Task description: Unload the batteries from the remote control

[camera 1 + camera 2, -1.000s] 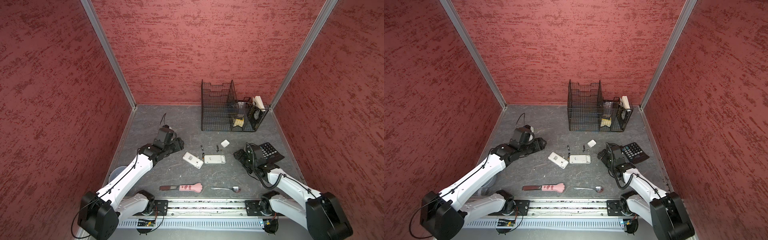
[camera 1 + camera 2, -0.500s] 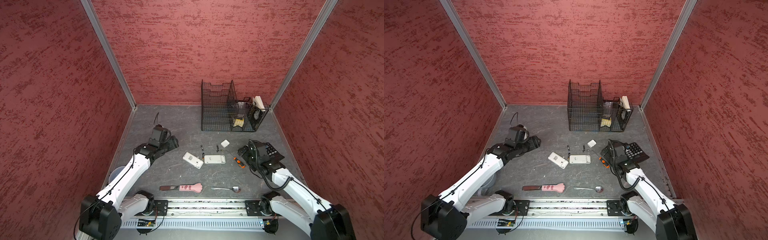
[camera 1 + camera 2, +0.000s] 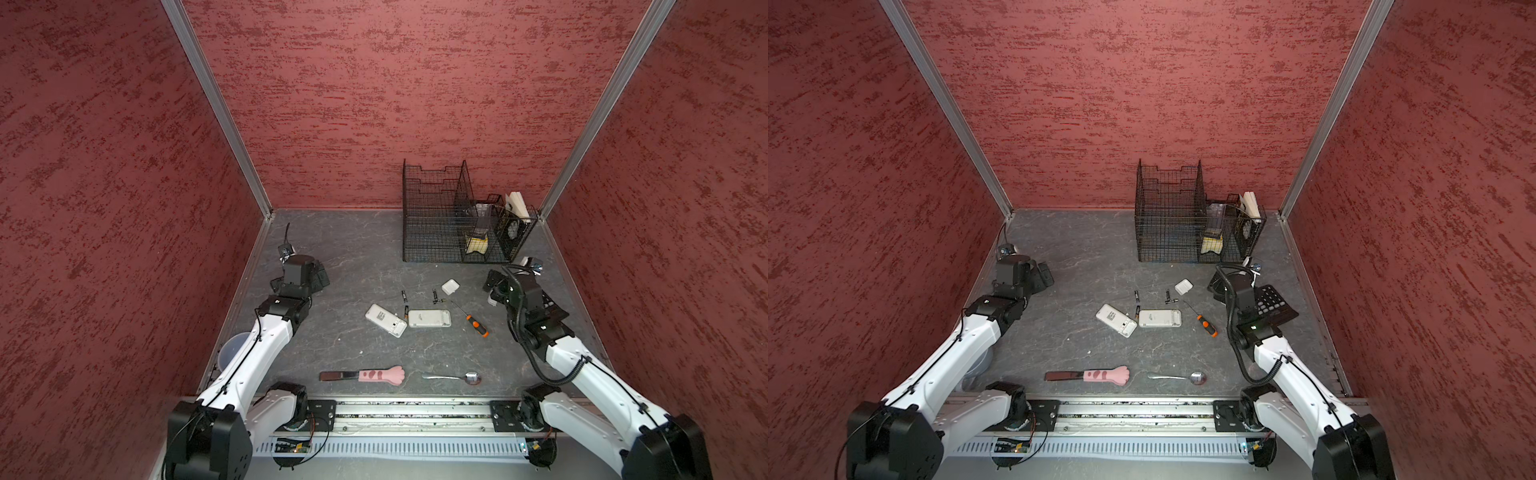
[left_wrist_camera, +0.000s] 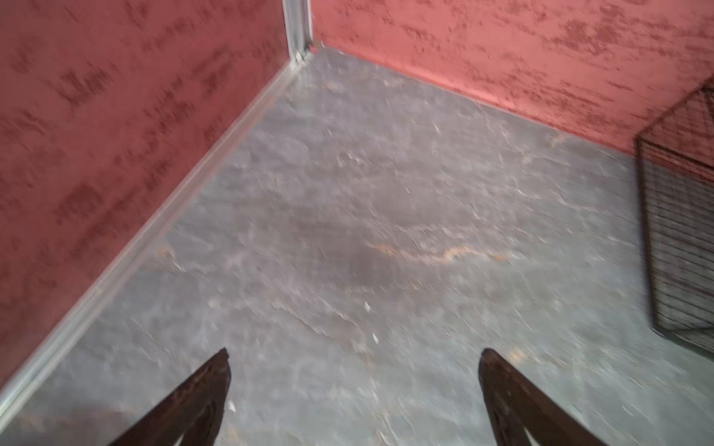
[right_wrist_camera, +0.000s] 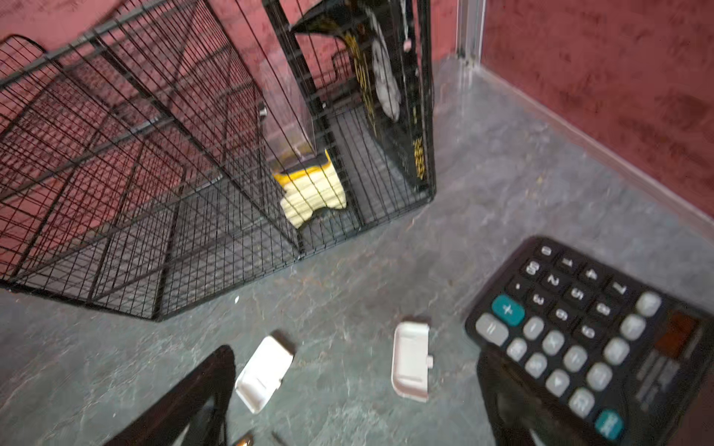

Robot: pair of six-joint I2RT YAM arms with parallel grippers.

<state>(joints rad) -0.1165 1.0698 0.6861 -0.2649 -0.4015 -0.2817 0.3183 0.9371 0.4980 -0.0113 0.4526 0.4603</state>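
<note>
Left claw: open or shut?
Open. In the wrist view the left claw shows fingers wide apart, only bare floor between.

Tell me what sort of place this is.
Probably a robot test booth: red textured walls enclose a grey table, and two white arms are mounted on a metal rail at its front.

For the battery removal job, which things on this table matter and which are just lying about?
Job: slanted remote, straight remote, loose batteries, white battery cover; perhaps the screwdriver.
Lying about: pink spatula, spoon, calculator, wire rack.
</note>
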